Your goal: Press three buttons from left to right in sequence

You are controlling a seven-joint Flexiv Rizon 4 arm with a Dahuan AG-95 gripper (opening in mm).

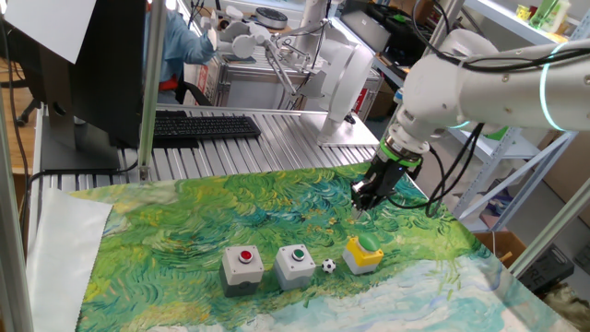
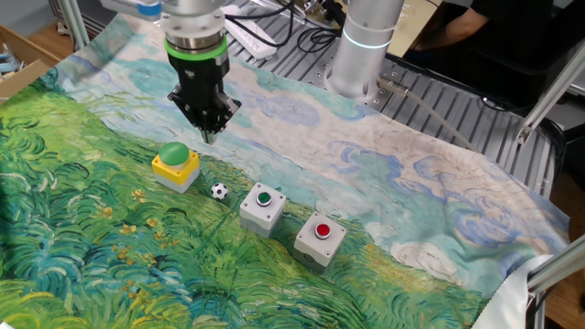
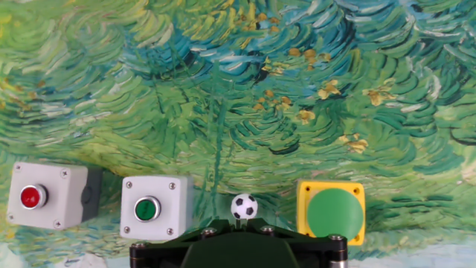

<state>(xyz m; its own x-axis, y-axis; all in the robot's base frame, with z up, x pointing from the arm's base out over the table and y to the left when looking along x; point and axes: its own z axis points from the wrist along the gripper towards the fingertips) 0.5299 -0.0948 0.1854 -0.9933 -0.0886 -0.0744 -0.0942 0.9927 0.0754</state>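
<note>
Two square grey boxes (image 3: 52,195) (image 3: 155,206) and a yellow box (image 3: 331,211) carry round buttons. Jaw state: closed.

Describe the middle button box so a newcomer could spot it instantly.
On the painted green swirl cloth covering the table, three small boxes sit in a row. The middle one is the grey box with green button, between the grey box with red button and a tiny soccer ball. Only it pairs grey housing with a green button; the other green button sits on the yellow box.
</note>
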